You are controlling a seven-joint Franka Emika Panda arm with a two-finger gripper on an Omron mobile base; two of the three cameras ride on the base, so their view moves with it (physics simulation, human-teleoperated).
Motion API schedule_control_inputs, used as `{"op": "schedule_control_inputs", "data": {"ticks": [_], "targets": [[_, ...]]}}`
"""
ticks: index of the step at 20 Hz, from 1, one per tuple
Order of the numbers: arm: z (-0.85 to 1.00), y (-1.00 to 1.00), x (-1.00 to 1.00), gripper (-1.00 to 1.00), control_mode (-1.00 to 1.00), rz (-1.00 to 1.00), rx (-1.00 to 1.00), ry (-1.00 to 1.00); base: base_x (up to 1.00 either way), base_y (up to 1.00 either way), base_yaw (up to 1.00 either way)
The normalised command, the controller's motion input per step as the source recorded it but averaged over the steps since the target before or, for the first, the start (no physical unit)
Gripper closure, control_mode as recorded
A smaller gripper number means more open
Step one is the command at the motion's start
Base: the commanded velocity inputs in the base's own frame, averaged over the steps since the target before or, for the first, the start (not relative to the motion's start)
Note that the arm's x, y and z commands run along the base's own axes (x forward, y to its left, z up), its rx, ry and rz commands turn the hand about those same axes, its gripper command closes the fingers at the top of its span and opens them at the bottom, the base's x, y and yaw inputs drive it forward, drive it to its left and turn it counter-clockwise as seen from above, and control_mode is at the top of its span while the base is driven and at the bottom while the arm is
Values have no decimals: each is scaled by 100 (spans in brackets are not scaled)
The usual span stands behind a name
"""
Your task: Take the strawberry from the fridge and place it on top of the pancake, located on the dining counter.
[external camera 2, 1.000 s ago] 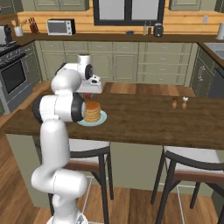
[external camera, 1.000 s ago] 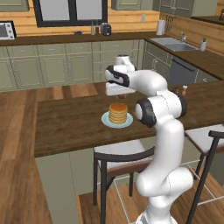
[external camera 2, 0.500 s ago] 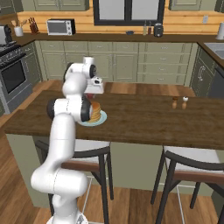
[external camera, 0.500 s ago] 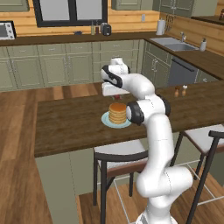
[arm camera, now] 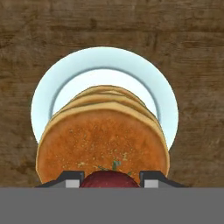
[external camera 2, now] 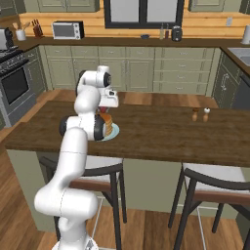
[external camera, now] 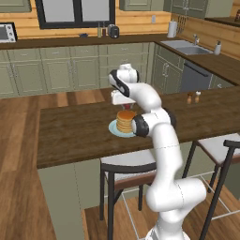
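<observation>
hand view: claw (arm camera: 112, 178) grips strawberry (arm camera: 110, 180) above pancake (arm camera: 103, 140) stack on plate (arm camera: 48, 100), dining counter (arm camera: 192, 65).

The end effector (arm camera: 111, 180) looks straight down on the pancake (arm camera: 101, 135), a golden-brown stack sitting on a pale blue-white plate (arm camera: 168, 105). Between its two finger tips (arm camera: 70, 178) sits the strawberry (arm camera: 109, 179), dark red with a bit of green leaf, held right over the near edge of the stack. The plate rests on the dark wooden worktop (arm camera: 197, 52), whose grain surrounds the rim on all sides.
</observation>
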Motion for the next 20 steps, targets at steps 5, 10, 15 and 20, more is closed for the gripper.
{"op": "schedule_control_inputs", "data": {"ticks": [5,10,15,20], "targets": [[-25,3,-24,100,-100,0,0,-4,0,0,0],[-10,0,-46,100,-100,0,0,-5,0,0,0],[-6,0,-53,100,-100,0,0,-2,0,0,0],[-8,0,-27,100,-100,0,1,-6,0,0,0]]}}
